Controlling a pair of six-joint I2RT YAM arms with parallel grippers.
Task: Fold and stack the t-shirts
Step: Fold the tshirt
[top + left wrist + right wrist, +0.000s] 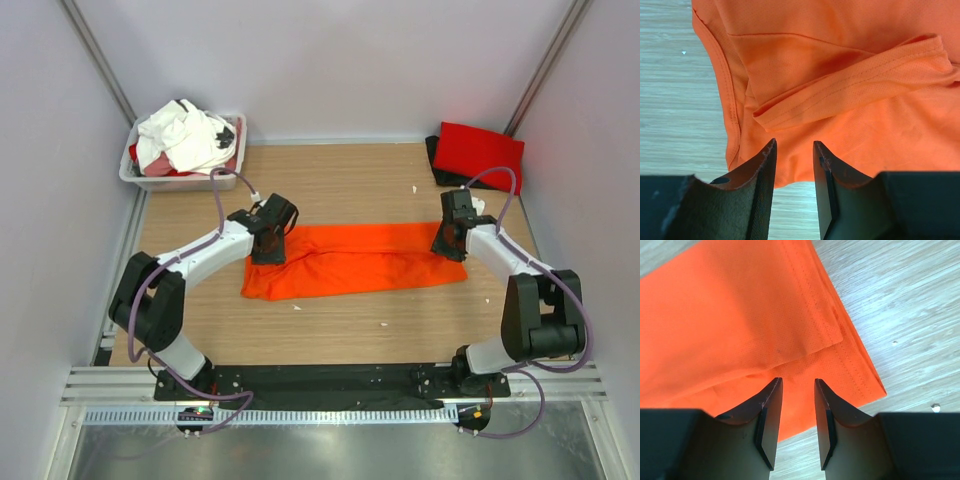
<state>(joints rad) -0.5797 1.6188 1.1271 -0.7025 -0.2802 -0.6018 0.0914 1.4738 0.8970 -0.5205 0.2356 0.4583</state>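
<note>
A bright orange t-shirt [355, 260] lies folded lengthwise into a long strip across the middle of the table. My left gripper [270, 247] hovers over its left end, the jaws open. In the left wrist view the orange t-shirt [840, 75] shows its neckline and a folded-in sleeve [855, 82] just beyond my left gripper [795, 147], with nothing between the jaws. My right gripper [450, 245] stands over the shirt's right end, also open. In the right wrist view the hem corner of the orange t-shirt [730, 315] lies under my empty right gripper [797, 382].
A folded red t-shirt [480, 150] rests on a black one [434, 160] at the back right corner. A white plastic tub [180, 181] at the back left holds crumpled white t-shirts [185, 135]. Small white specks dot the wooden table [350, 190].
</note>
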